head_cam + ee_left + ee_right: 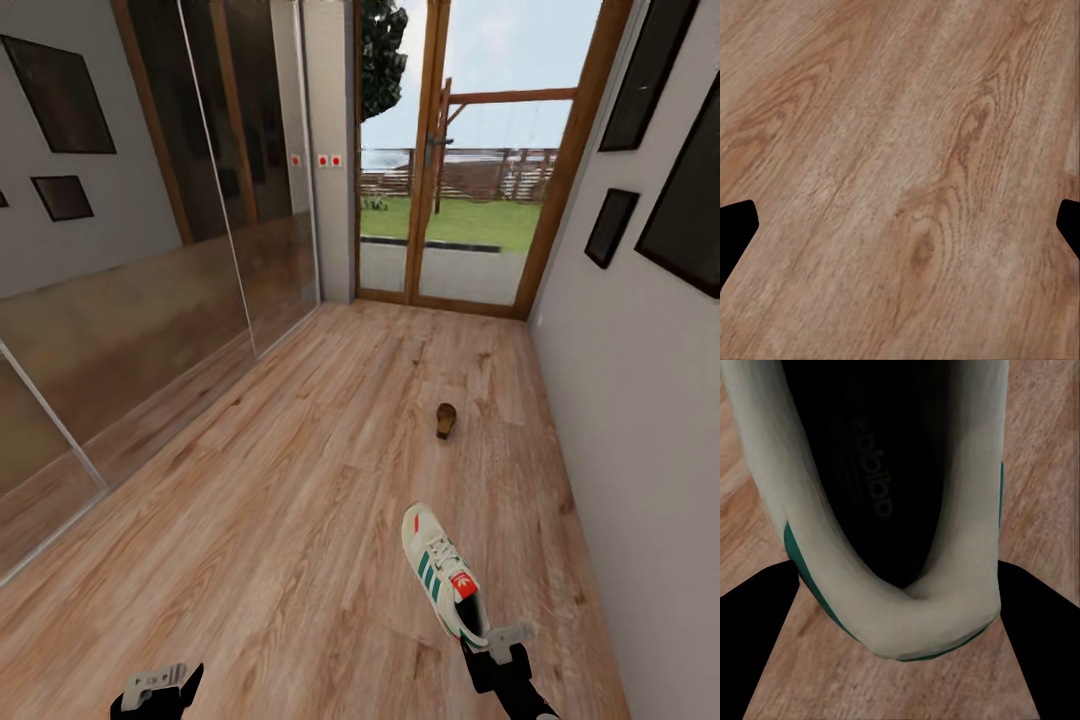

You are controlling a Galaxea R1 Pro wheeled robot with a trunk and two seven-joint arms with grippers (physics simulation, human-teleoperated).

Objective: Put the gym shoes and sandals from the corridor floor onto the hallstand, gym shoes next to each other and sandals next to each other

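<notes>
At the lower right of the head view the right gripper (492, 640) holds a gym shoe (443, 574) by the heel above the corridor floor (300, 500), its jaws closed on both sides of the heel and, I judge, pinching it, so it should keep hold of the heel as it carries the shoe, while the left gripper (160, 686) hangs open over bare floor.

Head view down the corridor floor (300, 520), wrist views close, probably straight down onto it
</notes>
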